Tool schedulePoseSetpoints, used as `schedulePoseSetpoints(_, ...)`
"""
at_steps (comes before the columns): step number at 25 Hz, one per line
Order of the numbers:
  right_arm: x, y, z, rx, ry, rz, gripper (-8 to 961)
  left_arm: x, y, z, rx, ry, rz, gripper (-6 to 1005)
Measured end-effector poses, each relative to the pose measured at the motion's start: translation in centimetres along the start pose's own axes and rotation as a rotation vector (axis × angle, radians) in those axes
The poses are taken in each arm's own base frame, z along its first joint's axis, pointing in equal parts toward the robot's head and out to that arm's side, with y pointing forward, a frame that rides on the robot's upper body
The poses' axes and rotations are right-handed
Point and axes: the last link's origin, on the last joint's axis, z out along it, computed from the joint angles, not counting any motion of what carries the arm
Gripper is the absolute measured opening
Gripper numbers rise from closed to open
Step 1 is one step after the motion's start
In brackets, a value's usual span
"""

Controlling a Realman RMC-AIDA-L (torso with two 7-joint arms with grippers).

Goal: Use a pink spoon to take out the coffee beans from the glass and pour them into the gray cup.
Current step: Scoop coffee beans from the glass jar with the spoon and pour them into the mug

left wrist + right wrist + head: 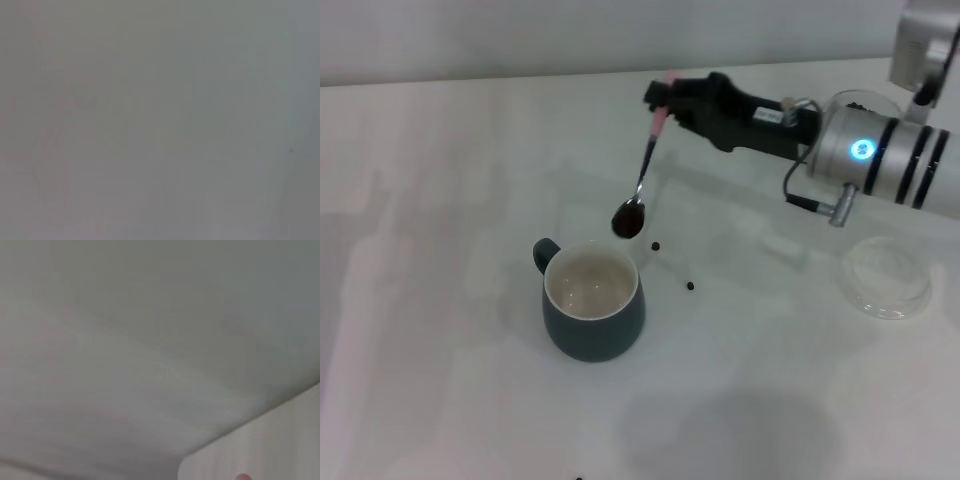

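Right gripper (665, 103) clamps pink spoon (642, 180) by handle, bowl full of coffee beans (628, 219) just above gray cup (591, 305) rim (two beans on table beside cup). Left gripper out of sight.

A white table (440, 200) meets a pale grey wall (570, 35) under soft, even light.

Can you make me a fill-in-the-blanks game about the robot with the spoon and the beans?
1. The right end effector holds the pink spoon by its ____ handle.
2. The spoon's bowl carries dark coffee beans and hangs just above the rim of the gray ____.
3. The inside of the gray cup is the colour ____.
4. The number of loose beans lying on the table just right of the cup is ____.

Missing words: pink; cup; cream-white; two
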Motion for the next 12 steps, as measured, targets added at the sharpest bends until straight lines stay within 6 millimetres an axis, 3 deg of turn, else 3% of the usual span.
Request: schedulePoseSetpoints(12, 1.4, 1.6, 2.4, -0.013, 0.114, -0.131, 223, 0.0, 0.1, 0.0, -0.004, -0.001, -0.001, 893)
